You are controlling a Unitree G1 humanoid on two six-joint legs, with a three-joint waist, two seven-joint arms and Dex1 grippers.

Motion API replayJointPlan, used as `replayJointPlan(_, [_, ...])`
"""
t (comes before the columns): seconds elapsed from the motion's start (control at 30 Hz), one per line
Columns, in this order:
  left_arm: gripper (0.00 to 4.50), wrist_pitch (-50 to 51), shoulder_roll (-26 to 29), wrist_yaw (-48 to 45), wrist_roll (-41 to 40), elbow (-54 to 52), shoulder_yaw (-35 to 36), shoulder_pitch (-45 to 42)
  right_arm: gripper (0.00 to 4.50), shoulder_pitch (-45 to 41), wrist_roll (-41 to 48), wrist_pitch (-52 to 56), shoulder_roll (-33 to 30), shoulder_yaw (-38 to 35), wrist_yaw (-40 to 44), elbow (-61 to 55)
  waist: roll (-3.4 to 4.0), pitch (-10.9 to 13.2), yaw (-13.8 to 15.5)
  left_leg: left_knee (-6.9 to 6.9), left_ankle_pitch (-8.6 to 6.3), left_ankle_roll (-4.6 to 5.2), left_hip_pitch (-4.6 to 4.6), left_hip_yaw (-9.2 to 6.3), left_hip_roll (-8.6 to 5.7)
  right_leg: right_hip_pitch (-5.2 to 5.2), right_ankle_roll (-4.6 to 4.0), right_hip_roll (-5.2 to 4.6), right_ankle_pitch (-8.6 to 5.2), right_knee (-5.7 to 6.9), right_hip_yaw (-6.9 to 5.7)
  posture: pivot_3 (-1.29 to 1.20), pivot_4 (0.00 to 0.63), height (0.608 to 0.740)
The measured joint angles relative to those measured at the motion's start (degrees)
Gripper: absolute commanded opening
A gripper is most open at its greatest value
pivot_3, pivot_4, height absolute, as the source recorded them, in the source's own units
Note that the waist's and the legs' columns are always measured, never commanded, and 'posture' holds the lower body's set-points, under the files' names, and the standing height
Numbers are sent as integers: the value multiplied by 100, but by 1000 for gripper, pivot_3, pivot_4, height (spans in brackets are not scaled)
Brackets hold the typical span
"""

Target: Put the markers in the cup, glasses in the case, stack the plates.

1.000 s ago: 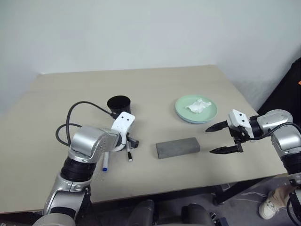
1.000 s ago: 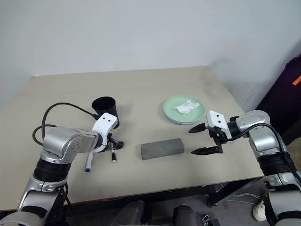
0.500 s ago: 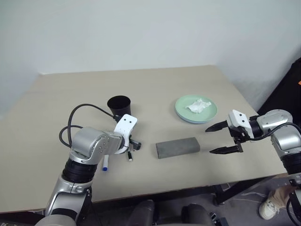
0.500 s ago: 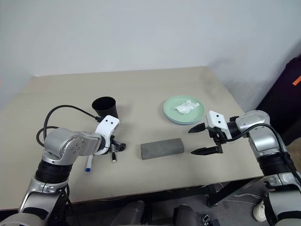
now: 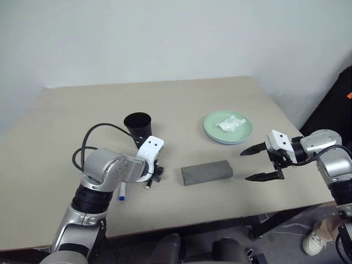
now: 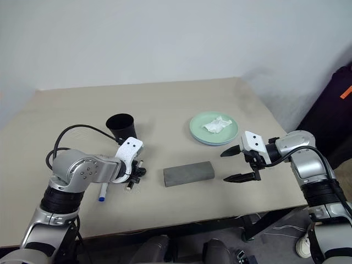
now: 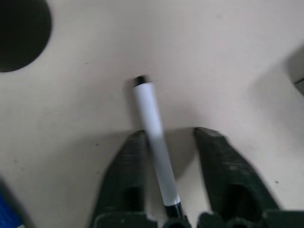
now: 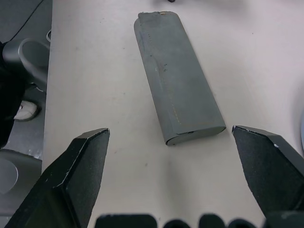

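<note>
1. The left gripper [image 7: 164, 156] points down at the table, its two matte black fingers [image 7: 124, 175] a little apart on either side of the short marker [image 7: 153, 128], a slim, smooth white cylinder with a black cap. One finger looks to touch the barrel; the other stands off it, so I cannot tell whether the grip is closed.
2. This black-capped marker lies flat on the table [image 5: 66, 121], towards the near edge on the robot's left.
3. The blue-capped marker [image 5: 122, 193], a longer white pen, lies just beside it, partly under the left arm, with its blue end towards the near edge.
4. The cup [image 5: 138, 126], a black tapered plastic tumbler, stands upright just beyond the left gripper, mouth open.
5. The right gripper [image 5: 257, 164] hovers near the table's right edge, its pointed, wedge-shaped black fingers [image 8: 78, 175] spread wide, holding nothing.
6. The case [image 8: 178, 95], a grey felt-like rectangular box with rounded corners, lies closed near the middle of the table, between the two grippers and touching neither.
7. The plates [image 5: 228, 127], round and shallow in smooth plastic, sit stacked towards the right edge, mint green over light blue.
8. A crumpled white tissue [image 5: 231, 122] rests on the top plate.
</note>
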Motion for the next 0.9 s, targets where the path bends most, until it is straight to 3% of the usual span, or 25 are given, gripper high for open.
replayJointPlan(0.07, [27,-7,30,33,-22,9,-24,-2,4500,0,0,-7,0,0,0,1,1,0,0,-7,0,0,9,1,0,1,-6,0,3,0,-1,0,0,736])
replayJointPlan(0.57, [27,54,98,-221,54,108,-200,-178,4500,-8,-35,-31,6,0,1,105,1,-1,1,-26,0,-1,41,12,0,13,-10,-6,5,-6,-1,0,0,736])
replayJointPlan(0.67, [27,19,-149,-442,176,196,-70,-223,4500,-17,-63,-59,12,3,1,113,-2,1,5,-26,0,-1,37,11,0,11,-10,-9,5,-7,-8,0,0,736])
replayJointPlan(0.9, [27,-828,-89,-1381,348,227,113,-320,4500,-80,-69,-60,22,3,1,112,-2,1,0,-27,0,-2,36,12,1,7,-11,-8,4,-12,-6,0,0,736])
